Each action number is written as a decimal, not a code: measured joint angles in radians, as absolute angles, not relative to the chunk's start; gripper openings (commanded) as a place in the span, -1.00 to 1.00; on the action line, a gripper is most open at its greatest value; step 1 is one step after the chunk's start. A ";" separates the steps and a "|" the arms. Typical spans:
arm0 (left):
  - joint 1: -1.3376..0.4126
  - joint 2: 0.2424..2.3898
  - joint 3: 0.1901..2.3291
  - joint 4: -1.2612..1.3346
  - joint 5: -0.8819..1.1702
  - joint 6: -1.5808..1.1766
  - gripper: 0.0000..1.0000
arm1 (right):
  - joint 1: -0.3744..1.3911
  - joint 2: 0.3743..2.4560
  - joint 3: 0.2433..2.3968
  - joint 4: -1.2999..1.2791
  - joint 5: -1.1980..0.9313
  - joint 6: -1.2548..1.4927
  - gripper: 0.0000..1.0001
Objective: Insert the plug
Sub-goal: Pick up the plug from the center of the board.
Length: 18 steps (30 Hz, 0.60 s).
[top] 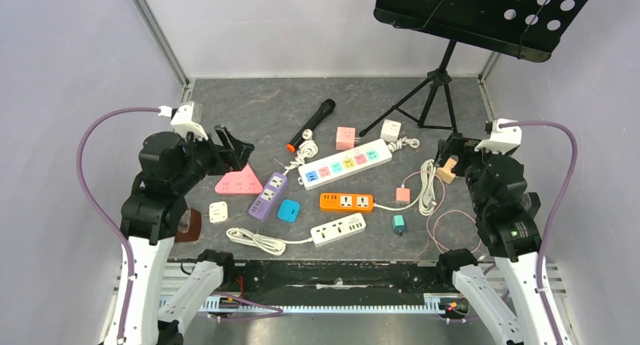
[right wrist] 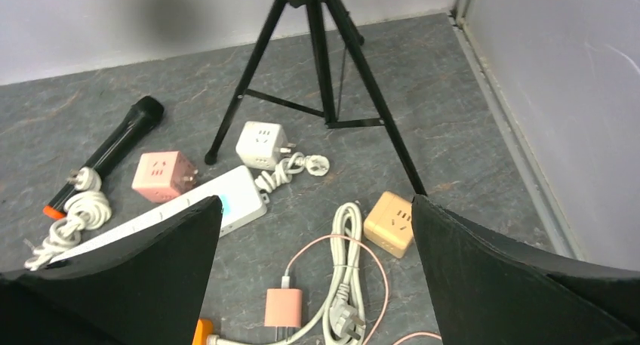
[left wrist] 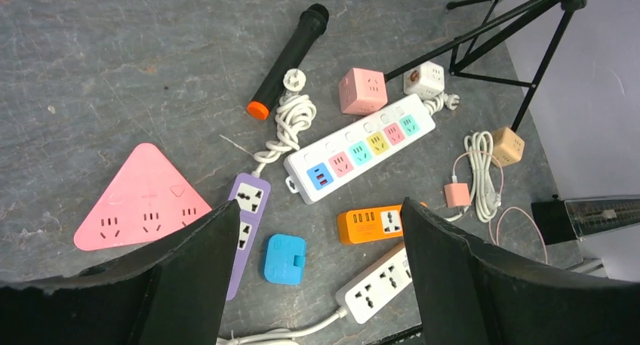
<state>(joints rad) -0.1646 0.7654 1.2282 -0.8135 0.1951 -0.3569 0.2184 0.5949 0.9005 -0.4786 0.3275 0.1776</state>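
Left gripper [left wrist: 321, 209] and right gripper [right wrist: 315, 201] both gape wide, empty; the white plug [right wrist: 349, 327], likely light and rigid on a springy cable [right wrist: 345, 247], wants pinching across its moulded body.

The dark grey mottled tabletop [top: 249, 103] bears a long white power strip [top: 346, 164]. A black orange-tipped microphone [top: 313, 122] lies near it
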 measured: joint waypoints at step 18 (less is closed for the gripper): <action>-0.165 0.684 0.864 -0.670 0.299 -0.381 0.70 | 0.217 0.669 0.701 -0.405 -0.159 0.124 0.77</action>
<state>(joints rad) -0.1646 0.6838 0.8639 -0.6697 0.2993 -0.3813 0.2169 0.6685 0.7010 -0.4053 -0.1593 0.1238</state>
